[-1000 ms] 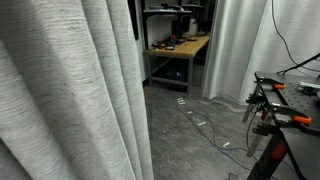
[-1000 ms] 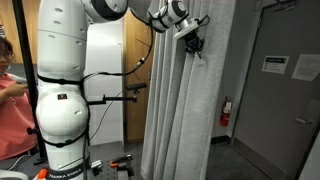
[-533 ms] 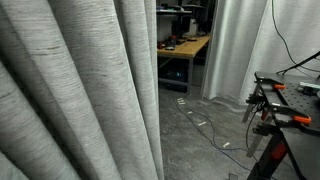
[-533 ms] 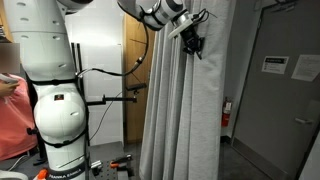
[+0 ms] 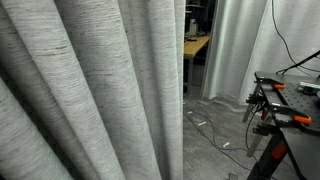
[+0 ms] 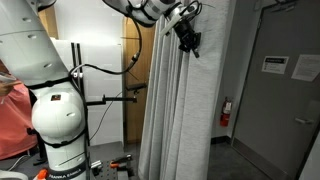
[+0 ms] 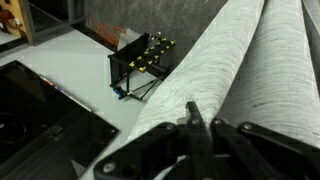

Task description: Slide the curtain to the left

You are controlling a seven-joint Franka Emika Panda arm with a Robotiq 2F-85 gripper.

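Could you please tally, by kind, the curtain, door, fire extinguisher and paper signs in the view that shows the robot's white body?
Curtain: 1
Door: 1
Fire extinguisher: 1
Paper signs: 2
Total: 5

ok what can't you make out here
The curtain's top: cut off by the top edge in both exterior views.
The workbench: mostly hidden behind the curtain in an exterior view.
In an exterior view, the person is cut off by the left edge and the door sign is too small to read.
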